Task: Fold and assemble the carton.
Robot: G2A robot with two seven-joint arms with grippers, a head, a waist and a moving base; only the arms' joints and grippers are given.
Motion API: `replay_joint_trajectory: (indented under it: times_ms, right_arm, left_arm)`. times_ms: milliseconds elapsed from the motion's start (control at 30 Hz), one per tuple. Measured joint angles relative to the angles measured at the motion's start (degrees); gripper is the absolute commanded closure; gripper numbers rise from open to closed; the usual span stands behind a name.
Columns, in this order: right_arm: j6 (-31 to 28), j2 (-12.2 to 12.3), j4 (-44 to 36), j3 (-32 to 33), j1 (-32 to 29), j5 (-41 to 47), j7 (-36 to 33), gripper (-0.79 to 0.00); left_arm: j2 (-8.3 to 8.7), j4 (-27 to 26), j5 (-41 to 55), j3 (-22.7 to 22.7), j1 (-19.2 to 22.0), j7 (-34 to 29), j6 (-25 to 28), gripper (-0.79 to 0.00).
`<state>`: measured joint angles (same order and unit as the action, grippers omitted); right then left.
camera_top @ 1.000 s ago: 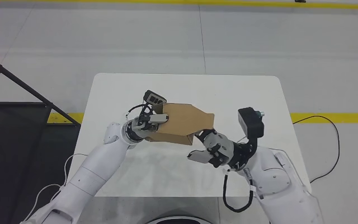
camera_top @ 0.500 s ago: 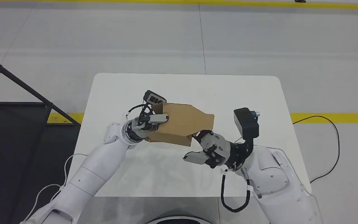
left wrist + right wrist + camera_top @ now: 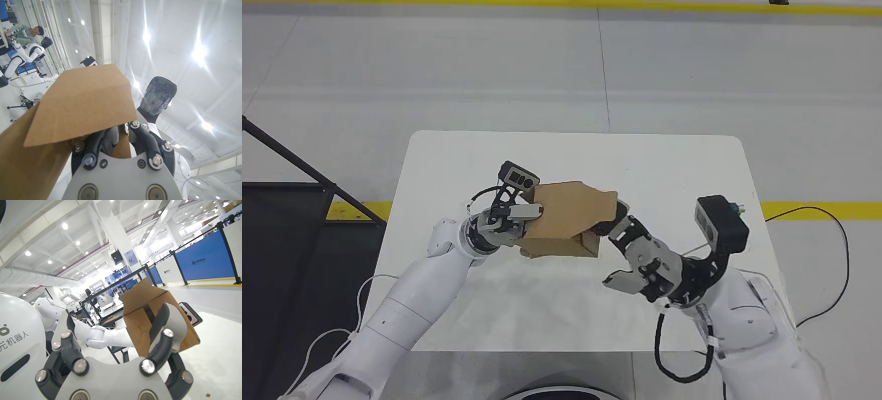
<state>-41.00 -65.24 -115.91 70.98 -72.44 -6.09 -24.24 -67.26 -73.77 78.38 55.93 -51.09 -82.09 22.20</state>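
carton [image 3: 567,215] sat lifted over mid table [image 3: 682,160], left gripper [image 3: 510,222] clamped on one wall. best bet was left holding rigid while right pushed the end flap in slowly, square to the crease. right gripper [image 3: 622,255] was spread wide, one finger [image 3: 170,317] touching the carton's end, gripping nothing.

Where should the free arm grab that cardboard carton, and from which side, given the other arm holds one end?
Probably the thin wall at the carton's free end, coming from the robot's right. The left gripper clamps the opposite end, and the right gripper sits open beside that free end, so one cardboard panel should fit between its jaws.
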Motion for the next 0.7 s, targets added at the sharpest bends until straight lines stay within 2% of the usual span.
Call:
replay_joint_trajectory:
  times_ms: [467, 700]
  right_arm:
    - [-2.4, 0.4, -1.3, 3.4, -2.7, 0.8, 1.5, -0.785]
    - [-0.6, 0.5, -2.0, 2.0, -2.7, 0.2, -1.2, -0.785]
  left_arm:
    - [0.00, 0.0, 0.0, 0.0, 0.0, 0.0, 0.0, 0.000]
    - [0.00, 0.0, 0.0, 0.0, 0.0, 0.0, 0.0, 0.000]
